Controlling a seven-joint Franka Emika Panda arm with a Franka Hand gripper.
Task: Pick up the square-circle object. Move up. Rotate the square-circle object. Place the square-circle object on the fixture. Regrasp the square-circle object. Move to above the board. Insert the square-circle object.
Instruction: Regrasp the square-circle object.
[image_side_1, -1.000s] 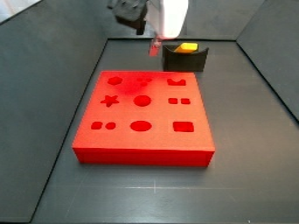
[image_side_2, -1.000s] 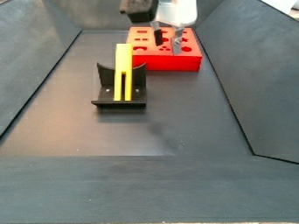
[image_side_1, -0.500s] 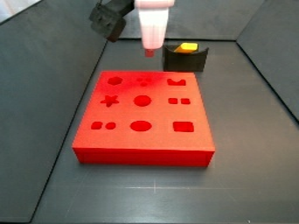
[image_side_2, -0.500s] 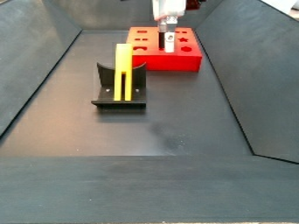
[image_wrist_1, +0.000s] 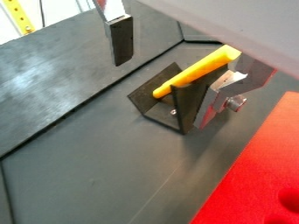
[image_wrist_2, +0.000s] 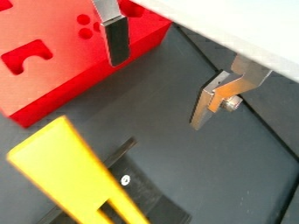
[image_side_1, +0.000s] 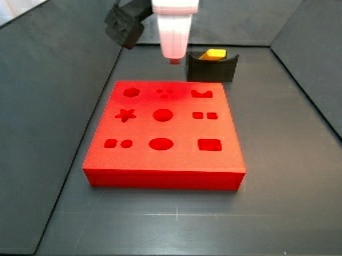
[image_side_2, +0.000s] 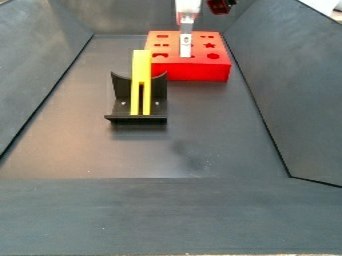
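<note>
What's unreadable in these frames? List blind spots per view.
- Gripper: in both side views the fingers blur into a pale streak; the jaw gap is readable only in the wrist views, where it's empty.
- Dark grey-black fixture: in a side view it sits far back; its notch is too small to resolve.
- Slim yellow-orange bar: cut off by the frame edge in a wrist view.
- Red board with shaped cut-outs: only a corner shows in a wrist view.

Gripper (image_wrist_2: 163, 74) raised high, pointing down, jaws spread apart, nothing between.
</note>
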